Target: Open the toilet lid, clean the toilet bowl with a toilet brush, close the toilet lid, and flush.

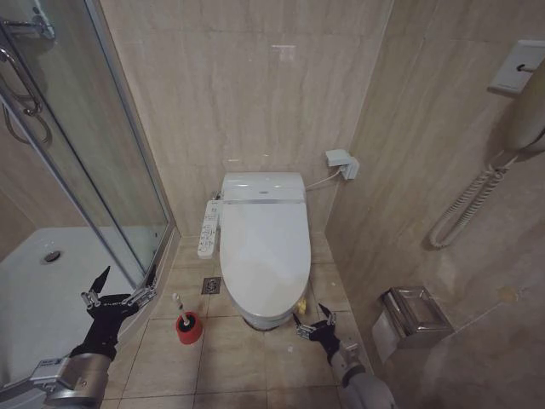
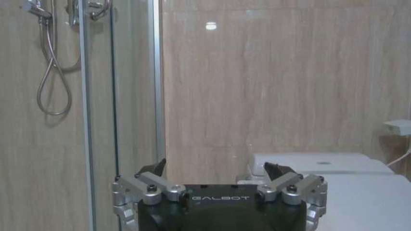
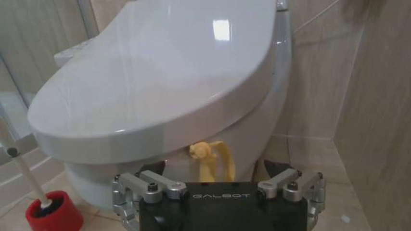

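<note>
While down, toilet lid (image 3: 160, 72) above right gripper (image 3: 215, 168).

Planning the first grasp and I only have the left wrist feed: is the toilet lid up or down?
Observer: Down. In the head view the toilet lid lies flat and closed.
Operator: Where's the thing to scrub with?
Observer: The toilet brush stands in its red holder on the floor, on the robot's left of the toilet, between it and the left gripper.
Operator: And the other arm?
Observer: The right gripper is low at the lid's front right, fingers open, facing the yellow ribbon that hangs from the lid's edge.
</note>
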Robot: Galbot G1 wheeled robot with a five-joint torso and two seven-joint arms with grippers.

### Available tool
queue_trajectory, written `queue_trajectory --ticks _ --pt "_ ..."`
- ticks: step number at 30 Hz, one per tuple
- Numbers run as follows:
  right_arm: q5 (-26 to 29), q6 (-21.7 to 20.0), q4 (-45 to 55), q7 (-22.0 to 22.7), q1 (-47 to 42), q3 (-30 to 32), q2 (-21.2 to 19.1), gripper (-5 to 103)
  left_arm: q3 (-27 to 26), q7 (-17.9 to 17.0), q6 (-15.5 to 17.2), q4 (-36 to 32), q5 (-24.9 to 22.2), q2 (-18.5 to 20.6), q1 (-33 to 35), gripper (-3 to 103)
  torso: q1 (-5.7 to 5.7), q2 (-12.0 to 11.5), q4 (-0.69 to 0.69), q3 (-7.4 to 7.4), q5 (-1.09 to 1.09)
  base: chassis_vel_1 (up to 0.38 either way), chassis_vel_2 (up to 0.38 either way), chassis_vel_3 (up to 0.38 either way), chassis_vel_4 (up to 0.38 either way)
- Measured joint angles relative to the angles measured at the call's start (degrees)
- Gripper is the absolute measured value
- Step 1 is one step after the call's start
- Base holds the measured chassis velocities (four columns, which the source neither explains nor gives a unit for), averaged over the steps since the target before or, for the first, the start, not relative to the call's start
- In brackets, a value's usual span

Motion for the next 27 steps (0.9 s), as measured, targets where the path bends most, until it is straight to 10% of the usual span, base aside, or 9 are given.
queue_trajectory --ticks 24,25,27 --pt "-3.8 3.8 -6.2 1.8 4.3 -0.3 1.5 97 0.0 0.0 0.0 0.0 0.0 0.0 0.0 100 -0.01 0.0 0.01 -0.01 0.01 0.0 0.0 0.0 0.0" --pt "-3.8 3.9 -6.1 1.8 4.1 -0.1 1.3 78 0.0 0.0 0.0 0.0 0.0 0.0 0.0 100 -0.01 0.0 0.0 -0.01 0.01 0.0 0.0 0.0 0.0" --pt "-3.7 4.0 -5.6 1.7 3.7 0.2 1.0 78 0.0 0.0 0.0 0.0 0.0 0.0 0.0 100 0.0 0.0 0.01 0.0 0.02 0.0 0.0 0.0 0.0"
